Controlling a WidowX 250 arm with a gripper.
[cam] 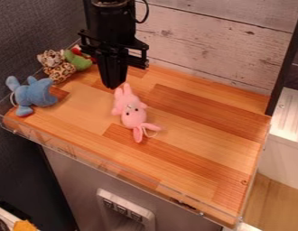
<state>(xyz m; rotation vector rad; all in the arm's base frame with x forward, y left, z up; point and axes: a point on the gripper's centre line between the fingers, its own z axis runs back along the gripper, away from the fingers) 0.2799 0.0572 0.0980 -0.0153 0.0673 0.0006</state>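
The black gripper (113, 85) hangs down at the upper left of the wooden counter, its fingers together. Just below and right of its tips lies a pink plush toy (132, 113), with one end pointing up toward the gripper and its long ears toward the front. Whether the tips touch the toy, I cannot tell. At the counter's left edge is a blue plush toy (34, 95). Behind that one, a leopard-spotted plush (57, 66) rests beside a green plush (78, 60) with some red by it.
A low clear rim (103, 163) runs along the front edge of the wooden counter (206, 153). Whitewashed boards (211, 40) stand behind it, and a dark wall (25, 27) is at the left. A dark upright post (285, 67) rises at the back right corner.
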